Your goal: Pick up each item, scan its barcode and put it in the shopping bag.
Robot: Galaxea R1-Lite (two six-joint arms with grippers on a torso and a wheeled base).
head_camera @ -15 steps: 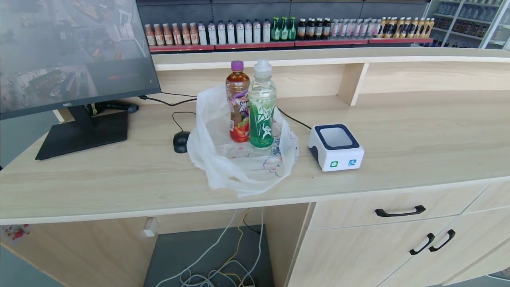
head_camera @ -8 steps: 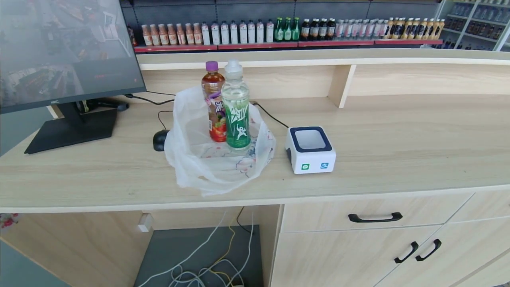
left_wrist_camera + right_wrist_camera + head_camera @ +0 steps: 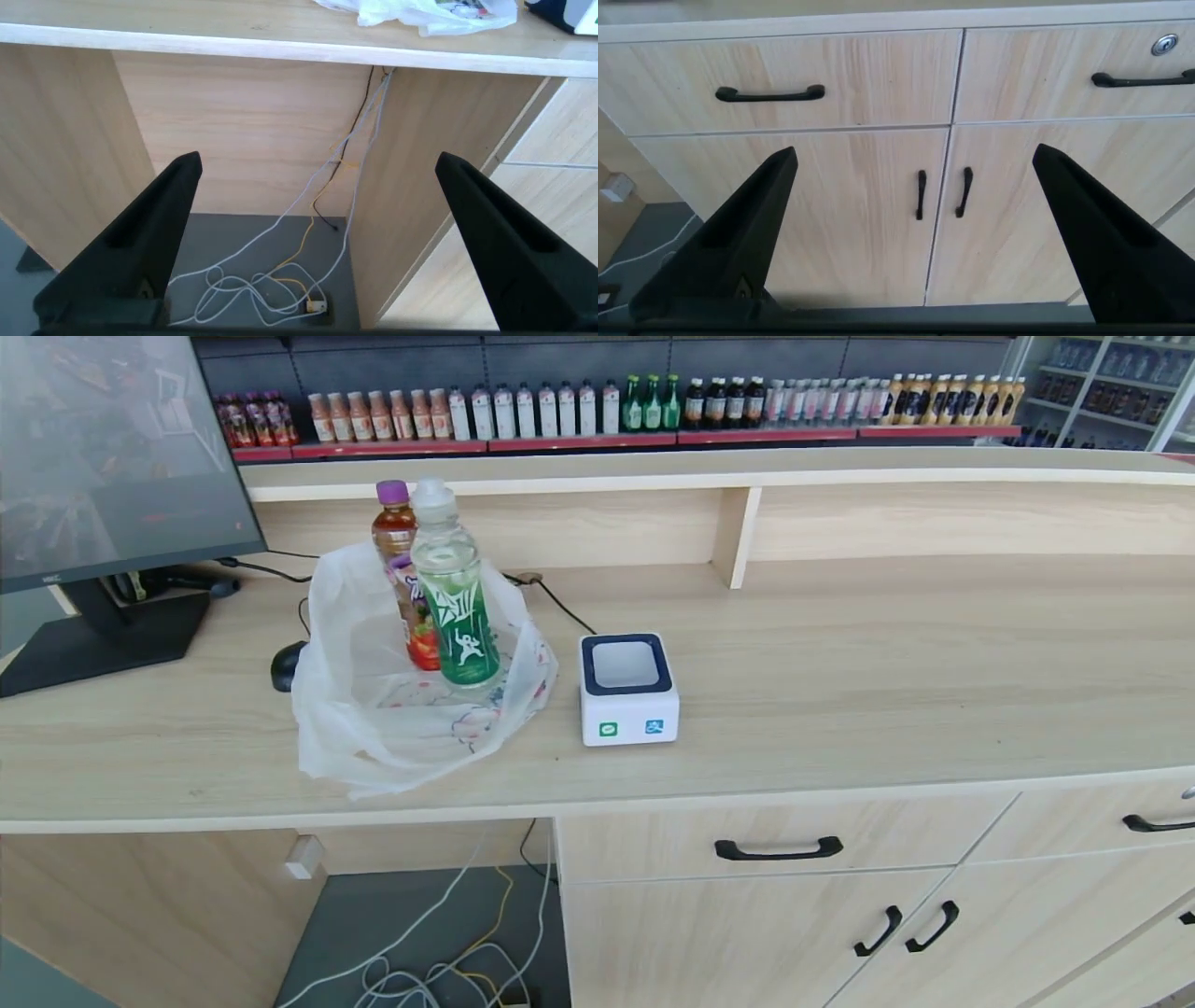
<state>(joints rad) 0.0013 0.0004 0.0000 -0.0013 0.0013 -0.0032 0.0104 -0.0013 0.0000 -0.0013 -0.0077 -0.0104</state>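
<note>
Panned to the right across the last second, so that every item slides together toward the left of the head view: camera motion only, with spacing between the things unchanged.

Standing white and square on the wooden counter [image 3: 887, 681]: scanner [image 3: 627, 691], window facing up. Just to its left, near but apart from it: shopping bag [image 3: 373, 737], thin and translucent, slumped open on the counter. Upright inside the bag, touching side by side: green bottle [image 3: 457, 616] nearer the scanner, and orange bottle [image 3: 396, 537] with purple cap behind it and farther from the scanner. Beyond the bag from the scanner: black mouse [image 3: 285, 667]. Farther left again, well apart from the scanner: monitor [image 3: 103, 448] on its black stand.

Held low, just above counter height: left gripper [image 3: 318, 161], pointed forward at the open recess under the counter, black fingers [image 3: 140, 252] spread wide with nothing between them. Seen past them: loose cables [image 3: 280, 280] on the recess floor, the bag's edge and a corner of the scanner up on the counter.

Likewise low, to the right of the scanner: right gripper [image 3: 915, 151], aimed level at the cabinet front, fingers spread wide and holding nothing. Framed between them: drawer handle [image 3: 771, 92] above two cabinet doors [image 3: 878, 215] with vertical black pulls.
</note>
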